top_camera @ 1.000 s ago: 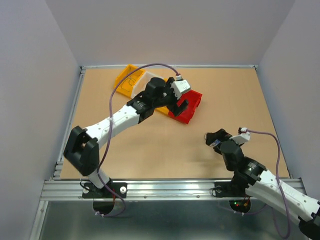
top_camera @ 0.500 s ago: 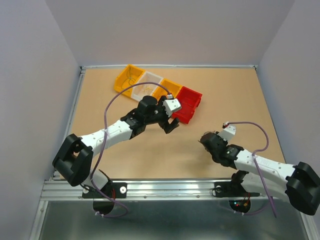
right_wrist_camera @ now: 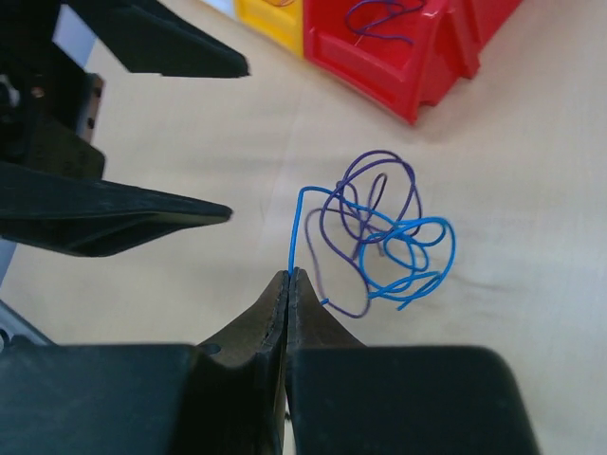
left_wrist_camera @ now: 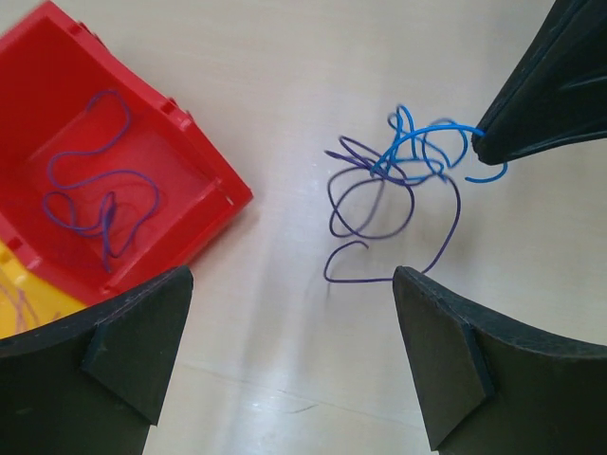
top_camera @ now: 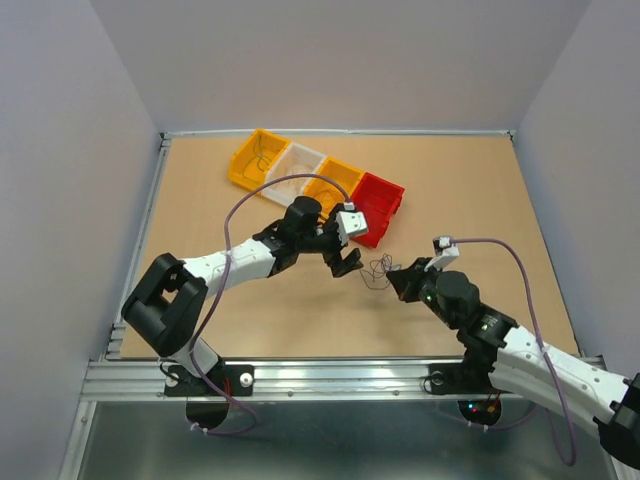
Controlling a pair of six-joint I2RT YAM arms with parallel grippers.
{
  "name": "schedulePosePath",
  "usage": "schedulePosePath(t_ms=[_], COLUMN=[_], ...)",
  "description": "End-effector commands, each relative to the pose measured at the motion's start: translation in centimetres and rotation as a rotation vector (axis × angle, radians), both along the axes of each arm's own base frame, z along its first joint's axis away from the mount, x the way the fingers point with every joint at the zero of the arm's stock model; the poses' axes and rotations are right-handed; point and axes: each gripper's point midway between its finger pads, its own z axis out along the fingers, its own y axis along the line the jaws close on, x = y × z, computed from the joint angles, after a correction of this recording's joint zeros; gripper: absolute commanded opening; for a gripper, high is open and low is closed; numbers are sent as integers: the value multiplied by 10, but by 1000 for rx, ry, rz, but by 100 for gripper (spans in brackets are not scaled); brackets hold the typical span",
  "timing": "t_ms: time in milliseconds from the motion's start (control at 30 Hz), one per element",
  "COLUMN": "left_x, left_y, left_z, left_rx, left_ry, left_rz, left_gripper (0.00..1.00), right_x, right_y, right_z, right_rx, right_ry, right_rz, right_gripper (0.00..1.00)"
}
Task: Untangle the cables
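At the bottom of the right wrist view, the right end effector [right_wrist_camera: 289, 282] is seen pressed together, and a blue end of the cables [right_wrist_camera: 379, 237] is pinched between its tips. From that pinch a small, loose bunch of blue and purple loops is spread out toward the middle of the frame over the tan worktop [top_camera: 300, 310]; whether the loops rest on it or hang just above it cannot be told. Just beyond the bunch, at the centre of the top view, the left end effector [top_camera: 345, 262] is held with its fingers spread wide and nothing between them; in its own view the bunch is seen past the fingertips, at the upper middle. Farther back, a red bin [left_wrist_camera: 204, 156] is found at the upper left of that view, with a purple wire [left_wrist_camera: 102, 218] lying inside. From it, an orange bin [top_camera: 335, 180], a clear bin [top_camera: 300, 160] and a yellow bin [top_camera: 255, 157] are lined up toward the upper left of the worktop.
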Motion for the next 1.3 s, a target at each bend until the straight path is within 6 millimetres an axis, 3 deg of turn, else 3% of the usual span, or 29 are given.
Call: schedulePosePath(t_ms=[0, 300, 633, 867, 967, 1267], left_x=[-4, -10, -13, -20, -32, -50], left_y=[-13, -20, -25, -24, -24, -33], left_z=[3, -22, -32, -30, -26, -16], left_rx=[-29, -2, -6, -34, -76, -192], left_ry=[0, 58, 78, 63, 54, 32], left_rz=[-77, -144, -179, -209, -259, -318], left_gripper=[99, 99, 99, 99, 99, 99], right_x=[-8, -9, -19, -22, -26, -32], right_y=[20, 27, 37, 36, 36, 35], right_z=[5, -1, 18, 50, 67, 99], right_rx=[4, -12, 42, 107, 141, 196], right_ry=[-42, -30, -84, -162, -204, -272], right_rz=[128, 171, 250, 259, 275, 293], right_gripper=[1, 0, 1, 1, 0, 1])
